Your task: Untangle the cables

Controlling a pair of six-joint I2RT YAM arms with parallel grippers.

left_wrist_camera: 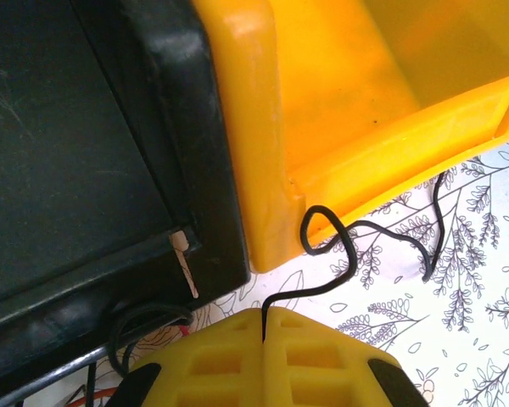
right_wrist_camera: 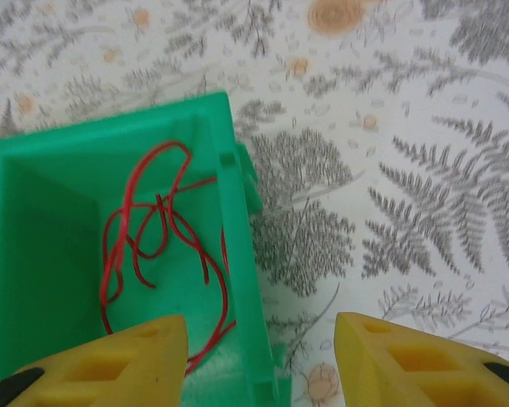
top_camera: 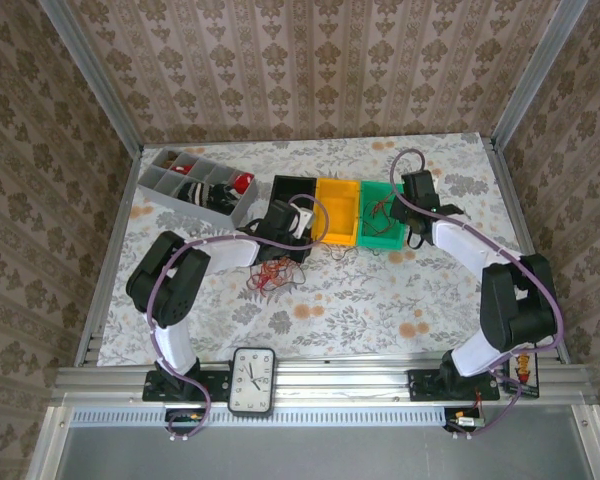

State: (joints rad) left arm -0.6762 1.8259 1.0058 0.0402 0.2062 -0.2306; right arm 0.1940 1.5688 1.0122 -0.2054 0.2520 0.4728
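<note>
Nearest, a red-orange tangle (top_camera: 272, 272) is lying on the counter (top_camera: 380, 300). The left jaws are pinching a black wire (left_wrist_camera: 353, 261) beside the yellow bin (left_wrist_camera: 339, 102) — best drawn slowly clear. Farther right, the right jaws are standing wide over the green bin (right_wrist_camera: 34, 280) — red wire (right_wrist_camera: 157, 225) inside.

arms (top_camera: 510, 300): black joints, white links | harness cables (top_camera: 151, 310): purple-grey | tool fingers (right_wrist_camera: 390, 356): yellow, recessed

Cable (right_wrist_camera: 153, 220) in rightmost bin (right_wrist_camera: 42, 288) — tangled cables (top_camera: 273, 273) before leftmost bin (top_camera: 292, 180).
</note>
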